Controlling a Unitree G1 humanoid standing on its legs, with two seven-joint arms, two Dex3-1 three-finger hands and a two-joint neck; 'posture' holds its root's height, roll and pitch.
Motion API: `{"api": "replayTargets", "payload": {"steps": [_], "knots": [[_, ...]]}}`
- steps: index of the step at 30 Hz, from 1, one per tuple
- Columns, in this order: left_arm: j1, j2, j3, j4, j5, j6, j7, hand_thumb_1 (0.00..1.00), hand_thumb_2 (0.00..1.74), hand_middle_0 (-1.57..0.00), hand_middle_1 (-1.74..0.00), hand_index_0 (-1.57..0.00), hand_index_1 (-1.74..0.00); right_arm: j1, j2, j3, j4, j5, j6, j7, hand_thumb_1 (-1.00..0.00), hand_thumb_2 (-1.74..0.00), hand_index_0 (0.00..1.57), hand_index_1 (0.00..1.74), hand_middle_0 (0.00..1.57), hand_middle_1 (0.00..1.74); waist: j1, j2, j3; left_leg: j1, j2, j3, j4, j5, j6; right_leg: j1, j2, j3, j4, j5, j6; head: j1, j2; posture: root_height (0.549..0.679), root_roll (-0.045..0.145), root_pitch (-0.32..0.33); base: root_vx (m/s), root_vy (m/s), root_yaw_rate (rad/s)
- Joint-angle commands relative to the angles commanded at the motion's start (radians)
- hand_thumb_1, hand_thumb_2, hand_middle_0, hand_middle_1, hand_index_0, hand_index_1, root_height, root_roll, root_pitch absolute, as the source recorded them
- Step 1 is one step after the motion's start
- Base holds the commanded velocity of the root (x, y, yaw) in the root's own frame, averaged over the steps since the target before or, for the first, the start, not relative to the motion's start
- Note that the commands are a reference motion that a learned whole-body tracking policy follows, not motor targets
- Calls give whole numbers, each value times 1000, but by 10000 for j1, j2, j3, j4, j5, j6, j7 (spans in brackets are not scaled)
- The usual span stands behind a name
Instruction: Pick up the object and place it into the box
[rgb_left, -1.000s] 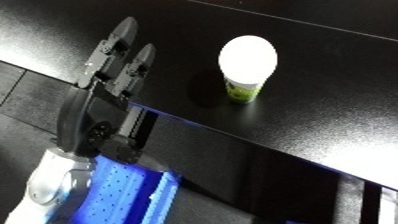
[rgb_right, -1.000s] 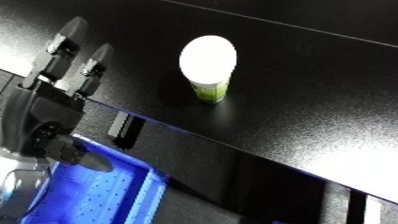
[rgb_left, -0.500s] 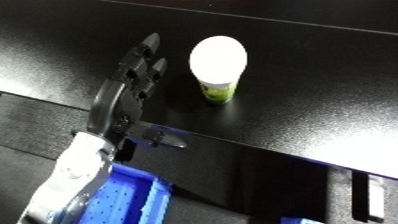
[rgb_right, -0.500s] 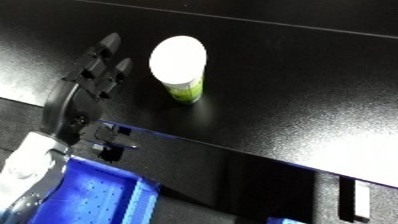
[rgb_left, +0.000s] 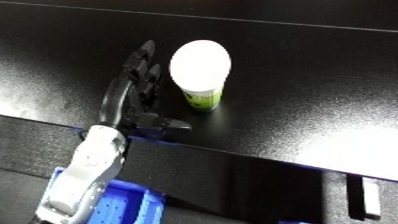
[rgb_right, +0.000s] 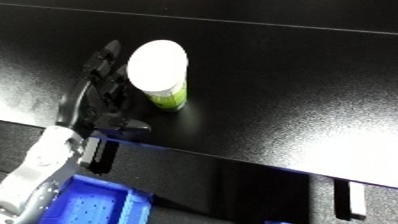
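Note:
A small container with a white lid and a green label (rgb_left: 202, 75) stands upright on the black table (rgb_left: 302, 95). My left hand (rgb_left: 131, 97) lies just to its left, fingers stretched out along the table and thumb pointing towards the container's base. The hand is open and holds nothing. A narrow gap shows between the fingers and the container. The blue bin (rgb_right: 84, 207) sits below the table's front edge at the lower left. My right hand shows in no view.
The table's front edge (rgb_left: 266, 160) runs across the lower part of the views. A white and silver forearm (rgb_left: 84, 172) crosses that edge above the bin. A small pale object (rgb_right: 357, 197) sits at the lower right.
The left hand has reached further onto the table and now lies alongside the container. The camera has shifted, so the whole scene sits differently in the views.

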Motion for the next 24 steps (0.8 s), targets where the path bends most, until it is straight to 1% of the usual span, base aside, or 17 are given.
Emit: {"api": "replayTargets", "payload": {"steps": [6, 10, 17, 24], "knots": [[-564, -90, -257, 372, 122, -103, 7, 0, 0, 0, 0, 0, 0, -69, 25, 113, -52, 42, 53, -85, 0, 0, 0, 0, 0, 0, -136, -25, 0, -99, 23, 62, 73, -71, 23, -133, 26, 68, -15, 28, 15, -169, 60, 622, 20, -20, 5, 4, -49], [-921, -108, -429, 441, 272, -148, -71, 0, 0, 0, 0, 0, 0, -74, 37, 147, -45, 63, 78, -94, 0, 0, 0, 0, 0, 0, -213, -20, 0, -70, 34, 89, 92, -118, 34, -130, 36, 106, -33, 30, 19, -259, -21, 622, 21, -20, 19, 0, -32], [-1320, -149, -648, 282, 271, -104, -296, 350, 609, -549, -609, -549, -609, 0, 98, 141, -3, 47, 20, -66, 0, 0, 0, 0, 0, 0, -290, 10, 0, 0, 40, 111, 135, -175, 47, -57, 37, 130, -38, 9, 10, -415, -133, 622, 23, -24, 21, -2, -18], [-1408, -178, -669, 357, 11, 149, -337, 700, 1218, -1099, -1218, -1099, -1218, 42, 146, 112, 29, 50, -63, -106, 0, 0, 0, 0, 0, 0, -319, 38, 0, 104, 37, 87, 155, -213, 56, 31, 36, 127, -20, -27, -5, -465, -256, 622, 24, -30, 15, -2, -3]]}}
